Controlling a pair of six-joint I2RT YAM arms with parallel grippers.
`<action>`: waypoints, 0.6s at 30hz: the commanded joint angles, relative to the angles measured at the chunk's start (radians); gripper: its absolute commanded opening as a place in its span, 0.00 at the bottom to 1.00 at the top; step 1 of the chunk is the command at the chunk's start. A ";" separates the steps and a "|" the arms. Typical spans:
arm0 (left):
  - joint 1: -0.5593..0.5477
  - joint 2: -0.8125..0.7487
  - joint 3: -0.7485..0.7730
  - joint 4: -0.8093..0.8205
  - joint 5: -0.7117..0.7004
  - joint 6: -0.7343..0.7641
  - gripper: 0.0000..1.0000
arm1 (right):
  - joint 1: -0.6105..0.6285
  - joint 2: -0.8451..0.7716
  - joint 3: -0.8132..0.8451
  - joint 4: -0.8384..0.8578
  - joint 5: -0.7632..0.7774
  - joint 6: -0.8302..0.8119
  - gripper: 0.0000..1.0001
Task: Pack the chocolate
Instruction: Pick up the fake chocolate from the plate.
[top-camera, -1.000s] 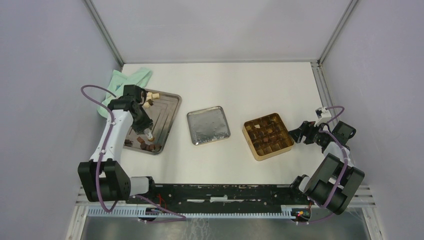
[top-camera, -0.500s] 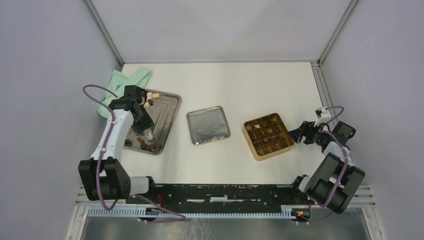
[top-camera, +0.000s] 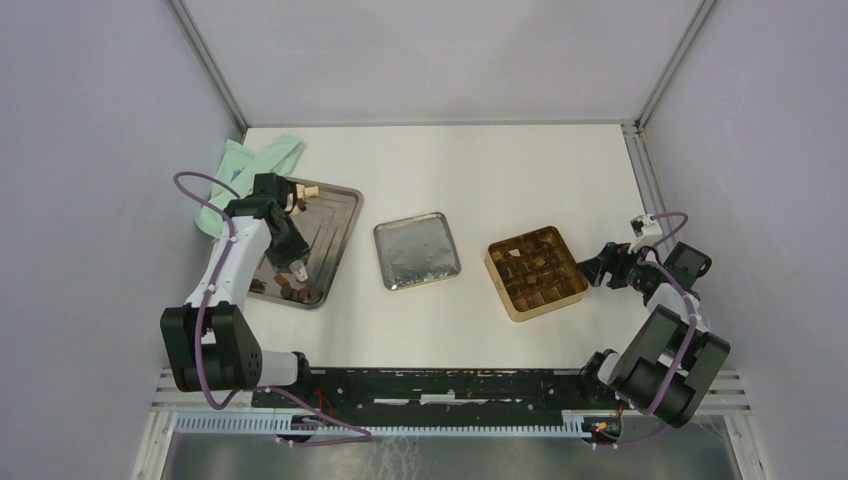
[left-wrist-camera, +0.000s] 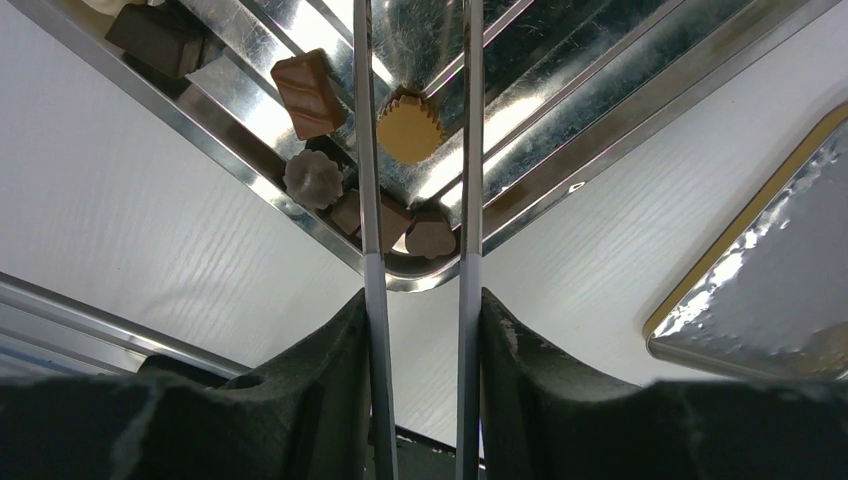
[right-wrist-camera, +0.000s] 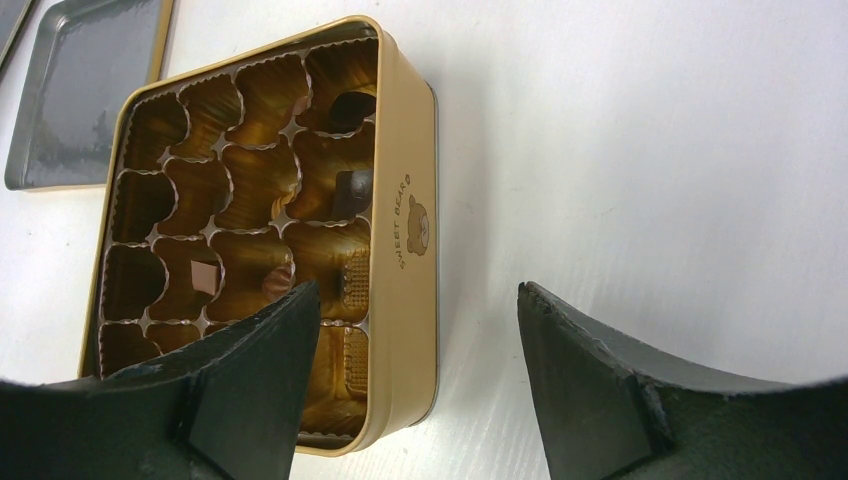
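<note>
Two arms: mine, bolted at the near edge of the table (top-camera: 520, 180), one on each side.
Left claw: my left claw (left-wrist-camera: 418, 300) is clamped on one pair of tweezers (left-wrist-camera: 365, 150), a finger pressed on the outside of each blade. The blades stand apart and their tips run out of my wrist view.
Right claw: my right claw (right-wrist-camera: 417, 290) stands wide apart, gripping nothing, low at the right side of the tin (right-wrist-camera: 405, 230).
Chocolate on tray: the chocolate (left-wrist-camera: 408, 128) nearest me is one caramel cup, lying between the blades. Around it I count one mid-brown bar (left-wrist-camera: 308, 93), one dark block (left-wrist-camera: 155, 35), one flower-shaped piece (left-wrist-camera: 313, 178) and two corner pieces (left-wrist-camera: 432, 235). The cream pieces (top-camera: 305, 190) at the far end are too small to count.
Chocolate in tin: several compartments filled, several empty; I cannot tell the exact count.
Tray: one, steel (top-camera: 335, 225), left of centre.
Lid: one, silver and square (top-camera: 417, 250), flat between tray and tin, touching neither.
Tin: one, gold and square.
Cloth: one, pale green (top-camera: 255, 160), crumpled beyond the tray at the far left.
Surface: white table top.
Room: grey-lilac walls (top-camera: 430, 55) on three sides, with two aluminium posts (top-camera: 205, 60) at the far corners.
</note>
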 joint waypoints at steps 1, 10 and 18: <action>0.011 0.000 -0.003 0.043 -0.007 0.054 0.32 | -0.004 -0.001 0.035 0.006 -0.022 -0.017 0.78; 0.016 -0.016 0.001 0.043 0.009 0.045 0.02 | -0.005 0.001 0.036 0.006 -0.022 -0.017 0.78; 0.016 -0.034 0.002 0.042 0.018 0.041 0.02 | -0.005 0.003 0.036 0.006 -0.024 -0.017 0.78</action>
